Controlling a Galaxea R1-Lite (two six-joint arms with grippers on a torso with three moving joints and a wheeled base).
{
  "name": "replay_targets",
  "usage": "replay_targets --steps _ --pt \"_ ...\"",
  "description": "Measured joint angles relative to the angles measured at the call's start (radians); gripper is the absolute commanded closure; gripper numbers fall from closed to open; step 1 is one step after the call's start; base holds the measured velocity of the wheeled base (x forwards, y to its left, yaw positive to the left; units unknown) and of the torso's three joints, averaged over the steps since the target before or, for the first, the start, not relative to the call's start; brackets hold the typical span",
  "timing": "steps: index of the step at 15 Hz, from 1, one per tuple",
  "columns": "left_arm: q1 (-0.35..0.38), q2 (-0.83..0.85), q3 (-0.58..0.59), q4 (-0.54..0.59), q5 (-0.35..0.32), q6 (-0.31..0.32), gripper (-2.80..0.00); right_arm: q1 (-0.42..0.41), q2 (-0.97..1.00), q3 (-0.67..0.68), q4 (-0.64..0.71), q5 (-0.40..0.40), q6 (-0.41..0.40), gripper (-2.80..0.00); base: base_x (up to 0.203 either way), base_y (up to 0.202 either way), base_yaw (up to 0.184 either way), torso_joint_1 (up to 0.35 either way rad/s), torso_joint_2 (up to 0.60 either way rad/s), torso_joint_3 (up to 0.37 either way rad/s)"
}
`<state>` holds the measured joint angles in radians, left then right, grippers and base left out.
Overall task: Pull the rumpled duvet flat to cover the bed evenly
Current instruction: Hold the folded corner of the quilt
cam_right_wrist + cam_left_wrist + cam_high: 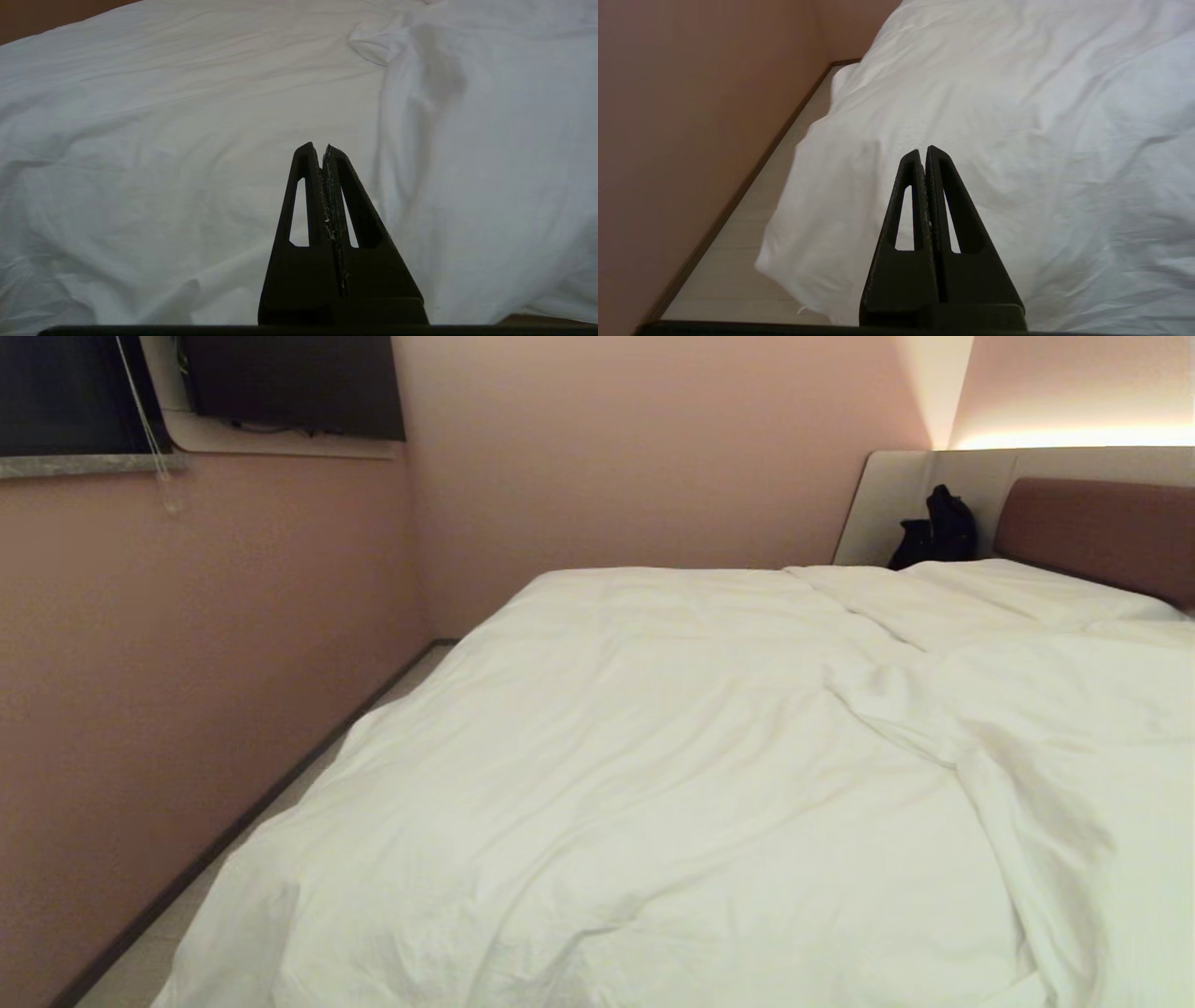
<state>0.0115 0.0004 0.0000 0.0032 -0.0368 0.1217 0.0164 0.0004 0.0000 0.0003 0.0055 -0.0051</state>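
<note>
Hovering over duvet (653, 756) | left pincer (924, 150) closed, empty | right pincer (317, 147) closed, empty

You're in a bedroom, hotel-like: big bed (1088, 527) with padded brown headboard, white duvet (653, 756), pink walls (187, 663), wall-mounted TV (294, 383), lit strip (1074, 437) above the headboard.

The bed (1092, 527) carries a creased white duvet (653, 756); a black bag (938, 532) sits beside the brown headboard at its corner.
</note>
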Motion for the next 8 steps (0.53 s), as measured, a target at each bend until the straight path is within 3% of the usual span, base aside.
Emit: replay_targets --steps 8 --pt "-0.001 0.000 0.000 0.002 0.001 -0.001 0.00 0.000 0.000 0.000 0.000 0.000 0.000 0.00 0.000 -0.195 0.001 0.002 0.00 0.005"
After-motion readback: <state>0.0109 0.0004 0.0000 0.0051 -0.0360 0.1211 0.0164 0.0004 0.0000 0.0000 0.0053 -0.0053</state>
